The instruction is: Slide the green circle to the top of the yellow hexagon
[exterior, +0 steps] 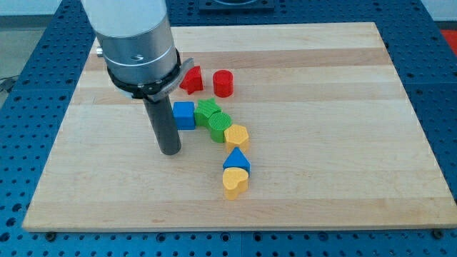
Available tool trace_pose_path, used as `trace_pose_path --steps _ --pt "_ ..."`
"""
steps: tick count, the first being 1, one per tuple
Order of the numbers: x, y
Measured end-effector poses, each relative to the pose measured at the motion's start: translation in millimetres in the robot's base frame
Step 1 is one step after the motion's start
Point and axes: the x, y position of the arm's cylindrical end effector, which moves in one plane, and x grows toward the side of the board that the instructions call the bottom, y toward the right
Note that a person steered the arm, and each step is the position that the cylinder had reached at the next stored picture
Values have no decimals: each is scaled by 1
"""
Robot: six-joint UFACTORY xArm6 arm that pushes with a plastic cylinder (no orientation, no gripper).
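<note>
The green circle [221, 126] lies near the board's middle, touching the upper left side of the yellow hexagon [236, 135]. A second green block [207, 111], star-like in shape, sits just above and left of the circle. My tip [169, 151] rests on the board to the left of these blocks, below and left of the blue cube [184, 115], and touches no block.
A red star-like block [191, 80] and a red cylinder [223, 83] sit toward the view's top. A blue triangle [236, 160] and a yellow heart [234, 182] lie below the hexagon. The wooden board [343, 143] ends at blue perforated table edges.
</note>
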Motion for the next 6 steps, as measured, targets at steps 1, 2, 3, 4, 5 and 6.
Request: trace_pose_path --steps 1,2,3,4,5,6 --pt "-6 33" --pt "-6 37" --pt "-11 38" --pt "-28 50" --pt "-30 53" --pt "-31 70"
